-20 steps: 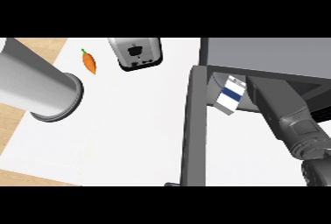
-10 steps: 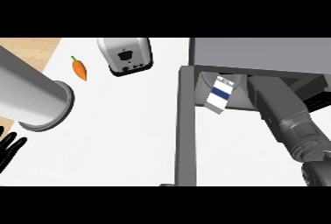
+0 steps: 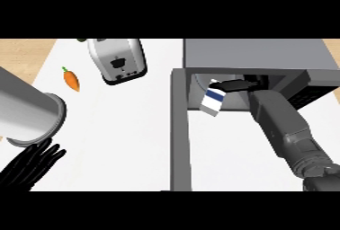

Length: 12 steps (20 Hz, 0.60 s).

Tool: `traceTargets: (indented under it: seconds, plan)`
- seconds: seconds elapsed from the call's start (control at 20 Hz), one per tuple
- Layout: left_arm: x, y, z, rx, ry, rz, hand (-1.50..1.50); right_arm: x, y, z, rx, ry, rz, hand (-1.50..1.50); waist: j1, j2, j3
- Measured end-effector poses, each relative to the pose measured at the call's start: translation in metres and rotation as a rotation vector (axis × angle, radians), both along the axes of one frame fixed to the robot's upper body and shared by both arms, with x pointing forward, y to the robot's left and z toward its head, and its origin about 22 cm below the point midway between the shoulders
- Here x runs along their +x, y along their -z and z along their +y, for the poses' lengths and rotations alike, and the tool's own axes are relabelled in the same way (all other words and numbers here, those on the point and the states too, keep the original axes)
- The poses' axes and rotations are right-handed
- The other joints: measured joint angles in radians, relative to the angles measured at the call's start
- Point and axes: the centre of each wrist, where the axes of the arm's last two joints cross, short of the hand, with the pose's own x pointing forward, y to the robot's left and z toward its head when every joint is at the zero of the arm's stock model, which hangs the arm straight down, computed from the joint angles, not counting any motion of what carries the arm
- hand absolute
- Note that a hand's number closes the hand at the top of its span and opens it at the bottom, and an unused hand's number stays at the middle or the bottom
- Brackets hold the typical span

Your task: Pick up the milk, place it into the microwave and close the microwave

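The right forearm [image 3: 282, 123] comes in from 5 o'clock and slants up toward 1 o'clock, where the right hand [image 3: 234, 84] is inside the mouth of the microwave [image 3: 252, 53]. Its dark fingers are open, with only the thumb reaching across in front of the top of the milk [image 3: 212, 101]. The carton rests tilted at the opening, just beside the hinge of the open door [image 3: 179, 134]. The hand blends into the dark cavity, so its outline is hard to trace.

At 8 o'clock the left hand [image 3: 32, 165] rests with straight, spread fingers, partly cut off by the edge. On the counter [image 3: 119, 134], a toaster [image 3: 118, 60] lies at 11 o'clock and a carrot [image 3: 71, 79] at 10 o'clock.
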Motion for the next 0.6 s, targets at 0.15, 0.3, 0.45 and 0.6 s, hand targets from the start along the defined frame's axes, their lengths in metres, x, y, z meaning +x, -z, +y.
traceTargets:
  seconds: [0.15,0.3,0.45,0.6]
  plan:
    - [0.003,0.006,-0.010,0.025,0.030,0.001,-1.50,-0.012,0.021,0.008,0.077,-0.038,0.005,-1.50,-0.010,-0.008,-0.002]
    - [0.011,0.005,-0.018,0.060,0.040,-0.002,-1.50,-0.028,0.044,0.016,0.133,-0.077,0.016,-1.50,-0.028,-0.016,-0.003]
    - [0.019,0.010,-0.025,0.081,0.056,-0.003,-1.50,-0.048,0.070,0.019,0.156,-0.097,0.040,-1.50,-0.044,-0.023,-0.004]
    - [0.022,0.014,-0.033,0.100,0.068,0.001,1.50,-0.074,0.098,0.025,0.144,-0.103,0.076,-1.50,-0.059,-0.030,-0.005]
